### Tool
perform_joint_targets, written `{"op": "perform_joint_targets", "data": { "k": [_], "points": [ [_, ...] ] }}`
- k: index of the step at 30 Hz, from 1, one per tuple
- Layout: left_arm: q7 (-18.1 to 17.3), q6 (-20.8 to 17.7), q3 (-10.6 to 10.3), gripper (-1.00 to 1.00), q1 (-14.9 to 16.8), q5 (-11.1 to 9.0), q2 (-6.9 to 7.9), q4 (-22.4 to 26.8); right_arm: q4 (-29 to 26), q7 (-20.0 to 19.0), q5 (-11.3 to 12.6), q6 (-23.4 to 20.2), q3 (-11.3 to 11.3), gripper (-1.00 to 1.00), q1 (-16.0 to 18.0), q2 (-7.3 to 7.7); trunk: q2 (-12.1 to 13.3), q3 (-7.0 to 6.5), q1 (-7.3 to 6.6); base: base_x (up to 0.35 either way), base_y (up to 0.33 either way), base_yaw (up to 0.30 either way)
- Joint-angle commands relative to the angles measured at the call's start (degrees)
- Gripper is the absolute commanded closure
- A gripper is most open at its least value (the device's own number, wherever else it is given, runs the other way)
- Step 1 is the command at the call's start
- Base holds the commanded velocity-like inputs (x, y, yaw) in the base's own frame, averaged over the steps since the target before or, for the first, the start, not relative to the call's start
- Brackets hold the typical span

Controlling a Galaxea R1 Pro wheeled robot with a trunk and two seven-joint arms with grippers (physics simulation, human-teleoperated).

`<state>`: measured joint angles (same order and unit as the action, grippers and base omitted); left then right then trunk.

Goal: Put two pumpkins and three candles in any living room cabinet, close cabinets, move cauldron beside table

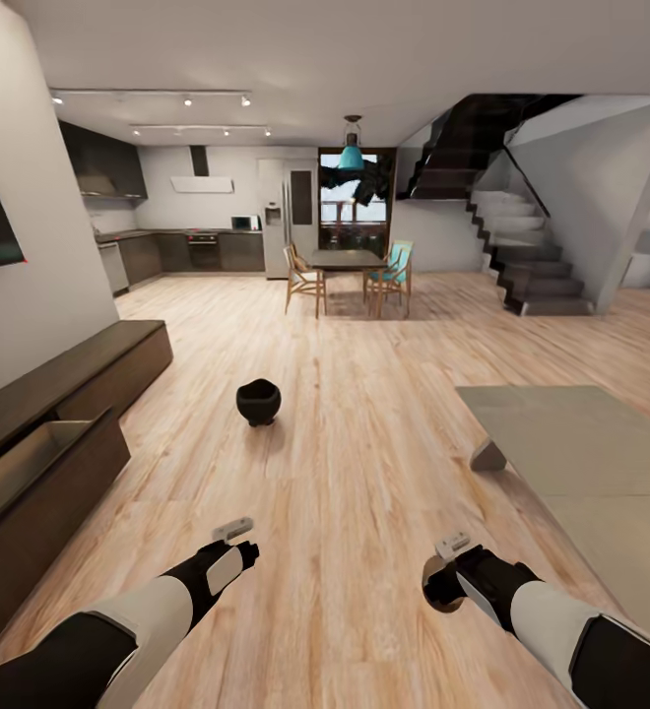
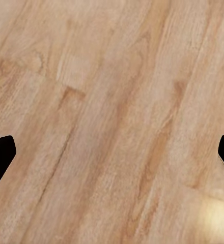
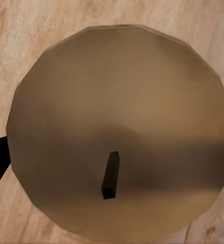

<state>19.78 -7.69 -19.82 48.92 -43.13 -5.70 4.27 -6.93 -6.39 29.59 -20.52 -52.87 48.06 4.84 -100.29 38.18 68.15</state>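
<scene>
Looking out over a pale plank floor at the cauldron, black and round, sitting upright on the bare boards with its mouth up and nothing touching it.

Seeing the cabinet well off to the cauldron's left, running along the white wall, with one drawer standing pulled out and showing its pale inside; unable to tell from here whether anything is lying in it.

Seeing the table well off to the cauldron's right, low and grey-beige, one short angled leg showing under its near corner, clearly apart from the cauldron.

Holding the left gripper over the floor on the near side of the cauldron, a little to its left; in the left wrist view keeping the left gripper spread wide, dark fingertips sitting at the picture's two edges, with only planks between them.

Holding the right gripper nearer than the cauldron and to its right, clamping a candle; in the right wrist view looking straight down on the candle, its round tan top carrying a short dark wick.

Making out, far beyond the cauldron, a dining table with chairs, a dark kitchen and a staircase.
</scene>
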Motion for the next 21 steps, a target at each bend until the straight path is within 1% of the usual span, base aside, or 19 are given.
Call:
{"op": "perform_joint_targets", "data": {
  "k": [1,14,21],
  "points": [
    [0.4,-0.3,-0.5,-1.00,0.0,-0.3,-0.01,0.1,-0.2,0.0,0.1,-0.3,-0.3,1.00,0.0,0.08,0.0,0.05,0.02,0.270,-0.234,0.285],
    [0.4,-0.2,-0.5,-1.00,0.0,-0.3,-0.01,-0.3,-0.2,0.1,0.1,-0.4,-0.3,1.00,0.0,-0.01,0.0,0.04,0.02,0.249,-0.249,0.288],
    [0.4,-0.2,-0.5,-1.00,0.0,-0.3,-0.07,-0.3,-0.2,0.1,0.1,-0.3,-0.3,1.00,0.0,-0.01,0.0,0.04,0.02,0.225,-0.213,0.289]
  ]
}}
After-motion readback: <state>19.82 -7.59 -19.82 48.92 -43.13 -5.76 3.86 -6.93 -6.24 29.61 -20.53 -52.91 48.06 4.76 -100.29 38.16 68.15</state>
